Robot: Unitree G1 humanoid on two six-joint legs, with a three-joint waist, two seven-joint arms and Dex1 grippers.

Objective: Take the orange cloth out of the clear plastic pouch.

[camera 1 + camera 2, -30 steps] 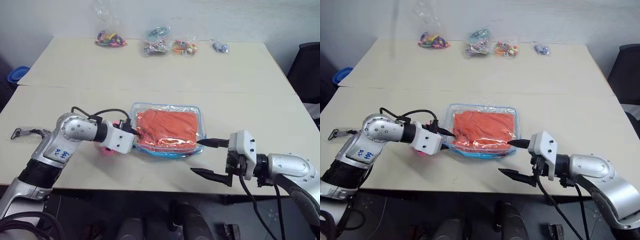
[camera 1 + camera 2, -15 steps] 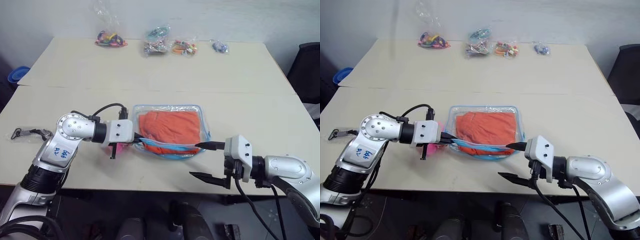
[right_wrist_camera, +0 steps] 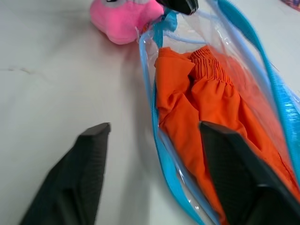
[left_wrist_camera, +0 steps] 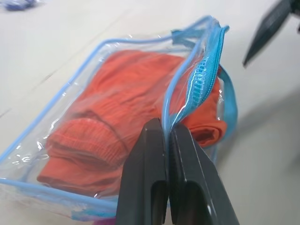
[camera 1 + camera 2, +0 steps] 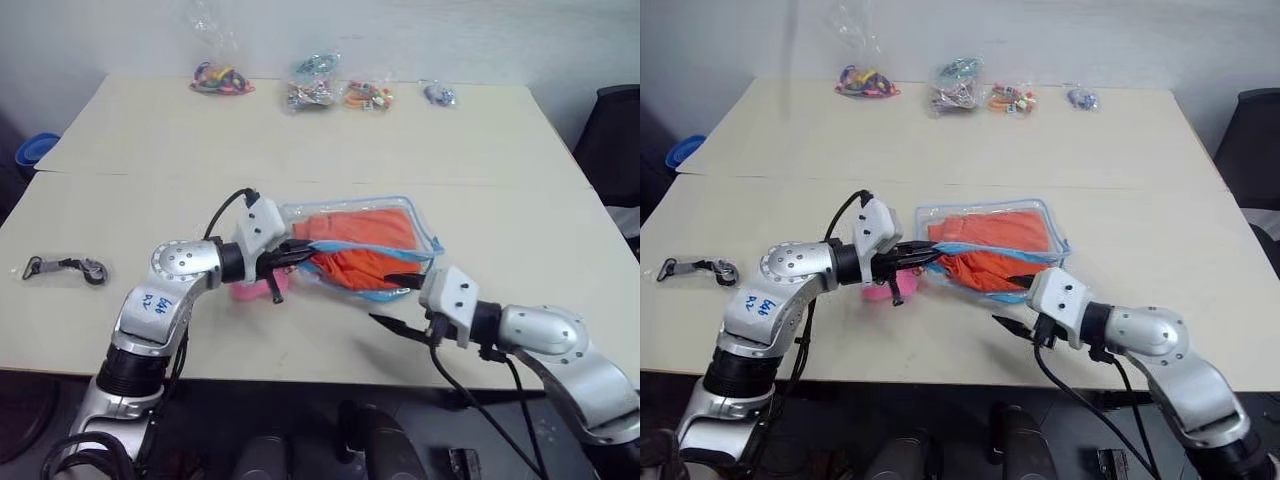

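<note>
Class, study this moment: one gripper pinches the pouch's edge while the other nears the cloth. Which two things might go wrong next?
1. The left gripper is shut on only a thin strip of the pouch edge beside the zipper; a tug on the cloth may pull it free.
2. The right gripper has one finger at the cloth and the other outside the pouch wall, so closing may pinch plastic with the cloth, dragging both out together.
</note>
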